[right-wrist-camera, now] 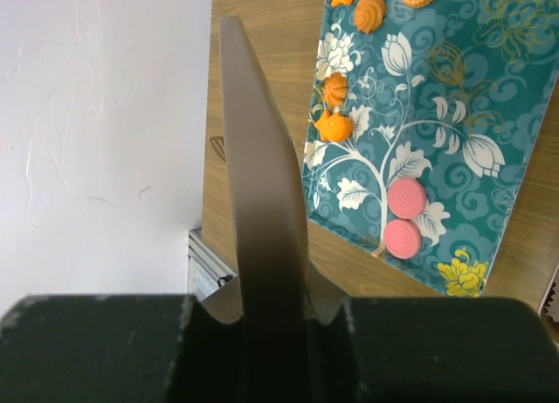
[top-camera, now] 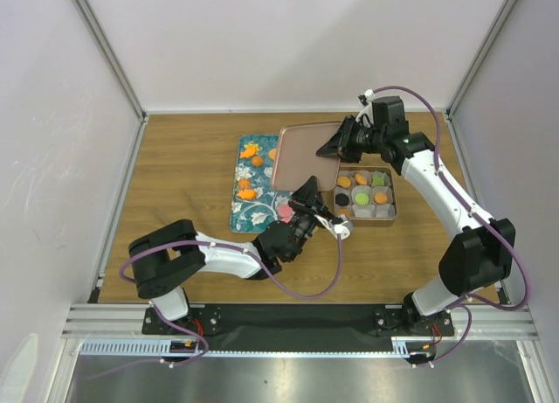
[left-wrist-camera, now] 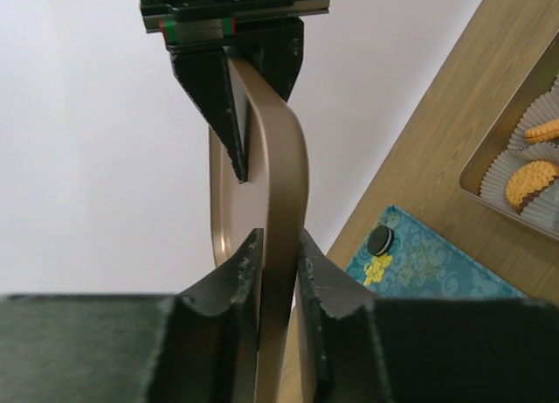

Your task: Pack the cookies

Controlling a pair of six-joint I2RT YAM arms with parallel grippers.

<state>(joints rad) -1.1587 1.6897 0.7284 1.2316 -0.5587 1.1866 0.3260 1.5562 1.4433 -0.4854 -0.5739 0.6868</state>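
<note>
A bronze metal lid [top-camera: 301, 156] hangs over the right part of the teal floral tray [top-camera: 253, 206]. My right gripper [top-camera: 336, 146] is shut on its far right edge, seen edge-on as lid [right-wrist-camera: 258, 158] in right gripper [right-wrist-camera: 272, 294]. My left gripper [top-camera: 307, 193] pinches the near edge, with both fingers against the lid [left-wrist-camera: 275, 158] in left gripper [left-wrist-camera: 278, 246]. Orange cookies [top-camera: 251, 149] and a pink one [top-camera: 285, 212] lie on the tray. Two pink cookies [right-wrist-camera: 406, 198] and a black cookie [left-wrist-camera: 379, 240] also show there. More cookies sit in paper cups in the tin [top-camera: 391, 196].
The open tin [left-wrist-camera: 489, 189] stands right of the tray, close to the left gripper. White walls and a metal frame [top-camera: 105, 53] enclose the wooden table [top-camera: 183, 167]. Purple cables loop from both arms over the front of the table.
</note>
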